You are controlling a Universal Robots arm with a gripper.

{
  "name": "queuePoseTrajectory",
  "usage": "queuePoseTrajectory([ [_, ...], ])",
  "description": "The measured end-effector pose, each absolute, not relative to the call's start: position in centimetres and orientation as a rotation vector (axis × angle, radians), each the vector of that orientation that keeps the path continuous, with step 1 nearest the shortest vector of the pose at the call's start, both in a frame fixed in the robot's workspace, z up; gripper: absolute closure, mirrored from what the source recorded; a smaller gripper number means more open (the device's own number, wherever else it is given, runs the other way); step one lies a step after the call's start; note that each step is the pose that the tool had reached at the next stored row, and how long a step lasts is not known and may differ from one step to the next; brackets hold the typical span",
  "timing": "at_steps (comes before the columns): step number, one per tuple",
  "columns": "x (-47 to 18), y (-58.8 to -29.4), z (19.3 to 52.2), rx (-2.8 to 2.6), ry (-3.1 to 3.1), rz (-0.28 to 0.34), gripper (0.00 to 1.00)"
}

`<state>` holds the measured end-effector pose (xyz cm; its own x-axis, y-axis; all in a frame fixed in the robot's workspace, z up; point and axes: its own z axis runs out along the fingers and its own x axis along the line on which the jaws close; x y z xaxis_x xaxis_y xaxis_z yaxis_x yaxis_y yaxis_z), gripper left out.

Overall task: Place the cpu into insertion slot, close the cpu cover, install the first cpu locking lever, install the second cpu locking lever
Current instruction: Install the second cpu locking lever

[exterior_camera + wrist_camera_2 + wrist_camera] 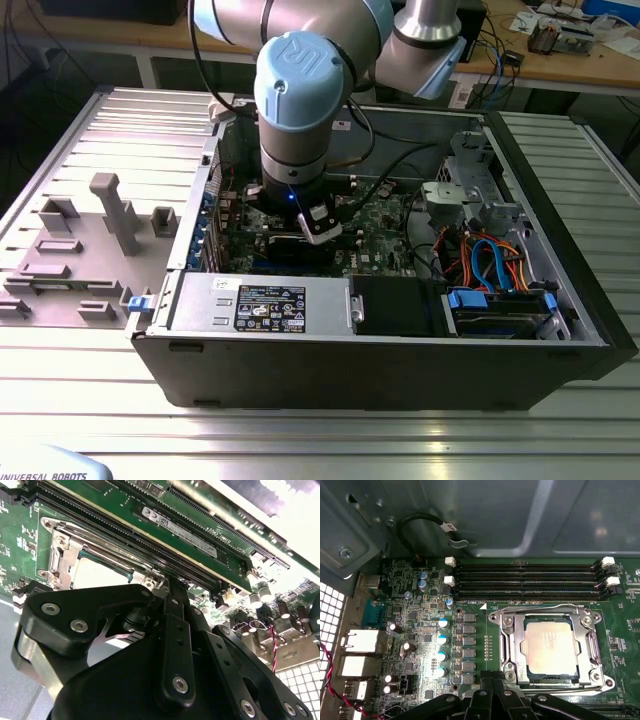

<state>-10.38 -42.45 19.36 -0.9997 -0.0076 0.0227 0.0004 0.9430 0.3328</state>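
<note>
Ribbed metal surface (560, 400) carries an open black PC case (380, 370), which sits directly under the hand (318, 232). A grey fixture plate (95, 235) with upright blocks lies on it, well off to the hand's side, towards the exterior view's left.

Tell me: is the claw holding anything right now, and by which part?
Cannot be told. The claw sits low at the socket's edge, by the cpu cover, with the cpu seated inside.

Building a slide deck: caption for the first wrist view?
The cpu sits in its socket, framed by the cpu cover, beside the memory slots.
</note>
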Motion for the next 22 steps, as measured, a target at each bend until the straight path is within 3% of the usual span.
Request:
queuePoseTrajectory([
  [22, -10.38, -42.70, 20.32, 0.006, -3.072, -0.534, 0.89],
])
